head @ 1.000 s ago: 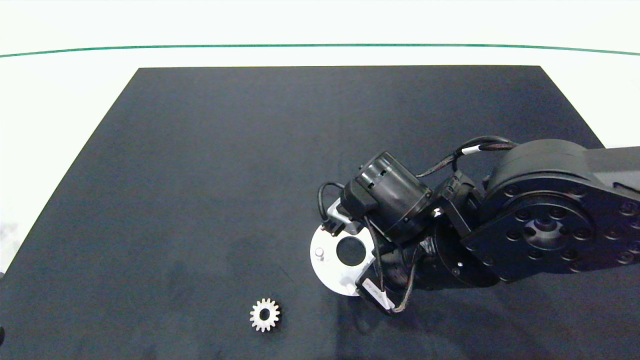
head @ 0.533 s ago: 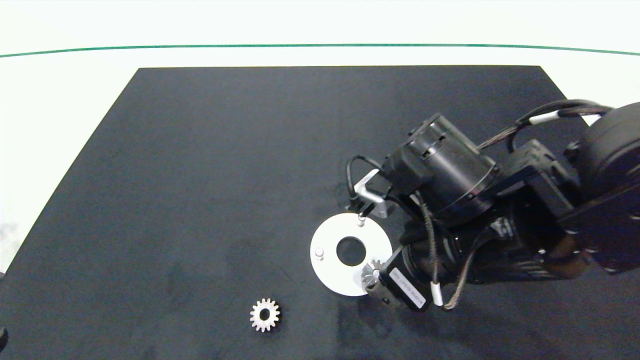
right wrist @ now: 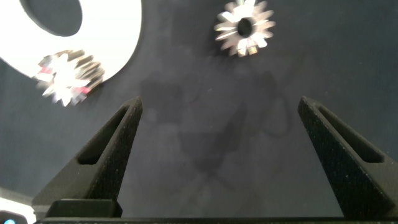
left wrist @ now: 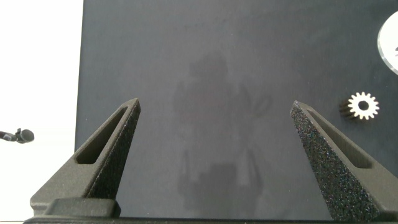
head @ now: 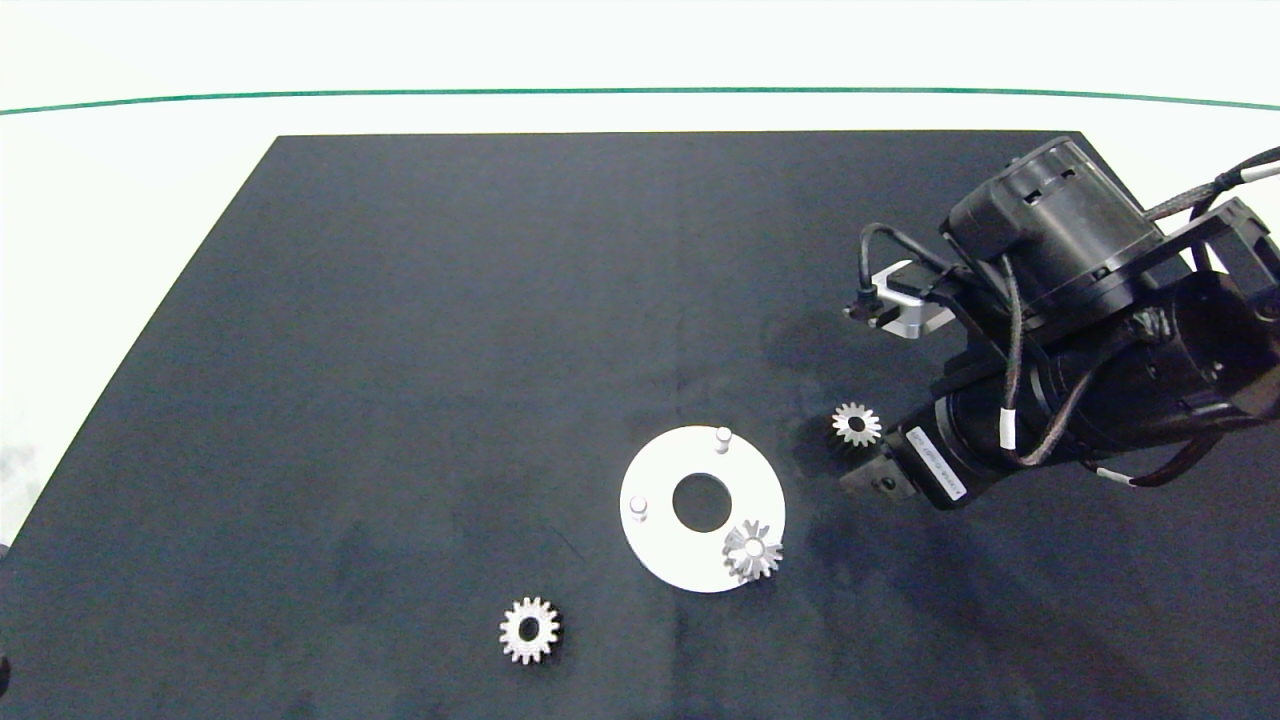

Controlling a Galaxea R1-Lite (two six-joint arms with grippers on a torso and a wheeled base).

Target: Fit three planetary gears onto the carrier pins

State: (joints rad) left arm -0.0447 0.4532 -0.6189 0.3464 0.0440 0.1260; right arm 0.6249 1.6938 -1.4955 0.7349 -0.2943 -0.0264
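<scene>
Mat (left wrist: 186, 62), L-wrist only: open left gripper (left wrist: 214, 130)

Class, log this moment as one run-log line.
gear on pin | loose gears | right gripper open, beside one | left gripper open

mat (head: 400, 350): open on left | right claw (head: 868, 470): beside loose gear (head: 856, 424) | two pins (head: 723, 438) bare

In the head view the right hand (head: 868, 470) is mostly covered by its own wrist housing, so its fingers cannot be judged there. The third carrier pin is hidden under the seated gear (head: 752, 551). In the right wrist view that gear (right wrist: 67, 76) is smeared and the white disc (right wrist: 93, 37) is cut off at the upper left. In the left wrist view only a sliver of the disc (left wrist: 389, 43) shows at the right edge.
</scene>
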